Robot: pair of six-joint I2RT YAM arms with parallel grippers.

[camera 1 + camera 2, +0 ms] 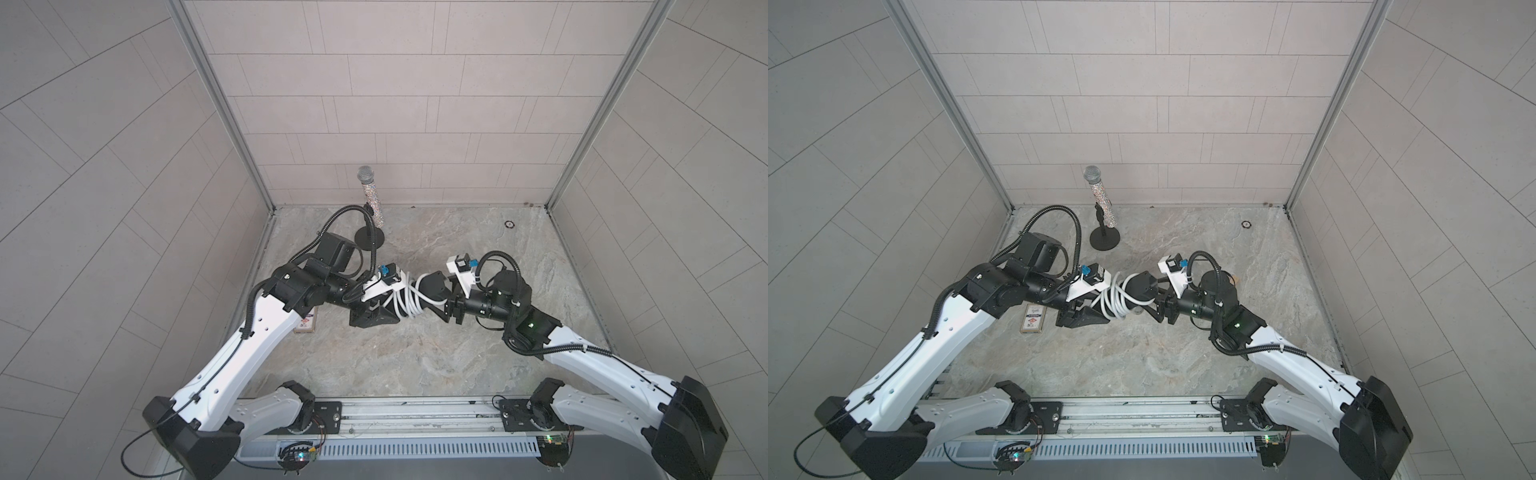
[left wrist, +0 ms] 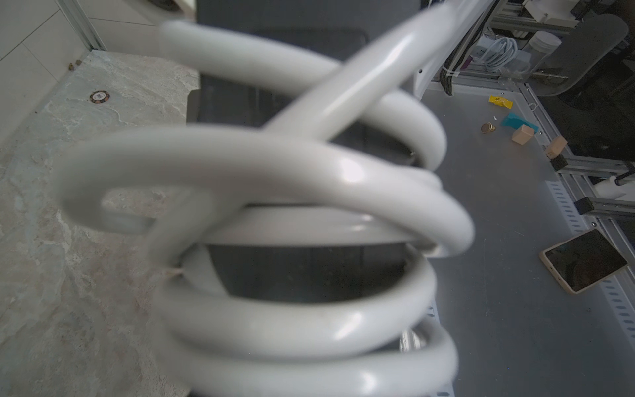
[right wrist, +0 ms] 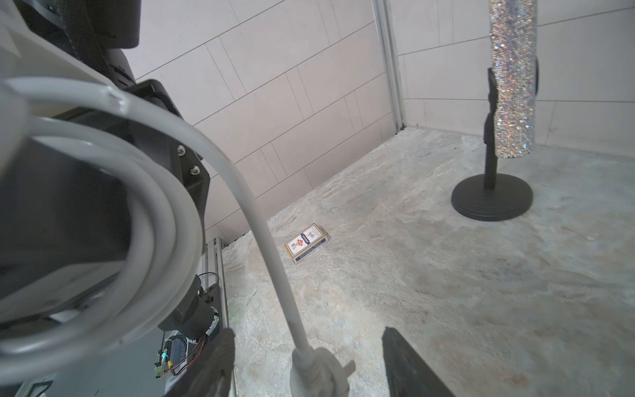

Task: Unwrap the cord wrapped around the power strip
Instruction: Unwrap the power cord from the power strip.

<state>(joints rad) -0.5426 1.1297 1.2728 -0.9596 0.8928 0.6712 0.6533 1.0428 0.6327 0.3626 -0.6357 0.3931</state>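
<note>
- The cord (image 1: 409, 299) sits coiled round the power strip (image 1: 432, 284), held up off the desk (image 1: 415, 365).
- My left hand (image 1: 376, 309) is clamped on the power strip.
- My right hand (image 3: 305, 343) stands apart, straddling the plug (image 3: 319, 374).
- Next, I reckon: pinch the plug, then unwind.

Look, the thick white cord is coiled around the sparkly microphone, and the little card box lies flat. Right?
No. The thick white cord is coiled around the black rectangular power strip, not the sparkly microphone, as both top views show. The little card box does lie flat.
</note>
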